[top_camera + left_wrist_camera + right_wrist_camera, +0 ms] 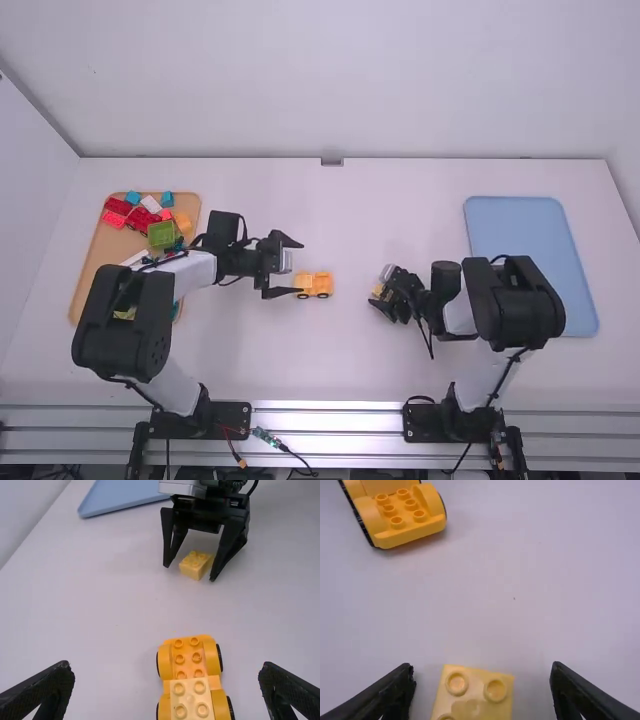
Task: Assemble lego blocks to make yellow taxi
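Observation:
My left gripper (283, 267) stands open left of the orange wheeled base (313, 285), which rests on the table. In the left wrist view a paler yellow block (191, 699) sits on one part of that base (194, 656), between and beyond the open fingers of the left gripper (166, 689). My right gripper (383, 299) is low over the table, right of the base. In the right wrist view a loose pale yellow block (476, 692) lies between the spread fingers of the right gripper (482, 682), with a gap on each side; the base (402, 512) is farther off.
A wooden tray (92, 273) at the left holds several red, blue, green and yellow pieces, partly beneath the left arm. A blue tray (525, 240) lies at the right, beside the right arm.

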Robot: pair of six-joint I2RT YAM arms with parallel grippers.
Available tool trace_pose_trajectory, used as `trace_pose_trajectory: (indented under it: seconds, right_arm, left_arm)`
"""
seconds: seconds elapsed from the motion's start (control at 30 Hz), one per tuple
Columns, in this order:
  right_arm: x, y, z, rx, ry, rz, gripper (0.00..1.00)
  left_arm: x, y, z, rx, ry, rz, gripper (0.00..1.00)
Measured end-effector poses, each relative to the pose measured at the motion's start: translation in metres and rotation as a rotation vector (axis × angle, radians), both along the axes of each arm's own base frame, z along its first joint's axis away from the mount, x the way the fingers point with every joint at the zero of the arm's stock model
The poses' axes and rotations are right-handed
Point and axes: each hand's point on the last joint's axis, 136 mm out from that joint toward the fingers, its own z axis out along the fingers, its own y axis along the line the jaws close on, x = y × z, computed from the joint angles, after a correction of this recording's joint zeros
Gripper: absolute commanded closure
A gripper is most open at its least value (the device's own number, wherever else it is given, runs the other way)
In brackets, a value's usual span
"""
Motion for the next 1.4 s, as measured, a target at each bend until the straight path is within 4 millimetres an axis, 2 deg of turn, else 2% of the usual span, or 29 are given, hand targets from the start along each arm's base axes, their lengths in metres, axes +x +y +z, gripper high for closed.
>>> trace_pose_trajectory:
  seconds: [0.1,0.13,0.17,0.23,0.43,0.5,0.63,0.8,1.23,1.4]
  right_arm:
    - [-0.005,-0.001,0.000,-0.001,0.009,-0.003,0.41]
    - [-0.006,-0.001,0.000,-0.002,0.012,-0.006,0.50]
    - [-0.007,-0.002,0.000,-0.005,0.011,-0.008,0.55]
    - [-0.009,-0.003,0.000,-0.009,0.014,-0.013,0.59]
    - [-0.006,-0.011,-0.001,0.001,0.051,-0.067,0.55]
    - [-0.005,-0.012,-0.001,0.004,0.056,-0.076,0.50]
    - [-0.005,-0.011,-0.001,0.008,0.062,-0.081,0.50]
    - [-0.006,-0.006,0.000,0.011,0.061,-0.068,0.61]
    - [-0.001,-0.006,0.005,0.016,0.026,-0.069,0.70]
    - [0.001,-0.006,0.007,0.018,0.015,-0.069,0.78]
  left_arm:
    - [0.000,0.000,0.000,0.000,0.000,0.000,0.01]
    - [0.000,0.000,0.000,0.000,0.000,0.000,0.01]
    - [0.000,0.000,0.000,0.000,-0.001,0.000,0.01]
    - [0.000,0.000,0.000,0.000,0.000,0.000,0.01]
    - [0.000,0.000,0.000,0.000,0.000,0.001,0.01]
    - [0.000,0.000,0.000,0.000,-0.001,0.000,0.01]
    - [0.000,0.000,0.000,0.000,0.000,0.001,0.01]
    - [0.000,0.000,0.000,0.000,0.000,0.000,0.01]
    - [0.000,0.000,0.000,0.000,0.000,0.001,0.01]
    - [0.000,0.001,-0.002,0.012,0.005,0.007,0.01]
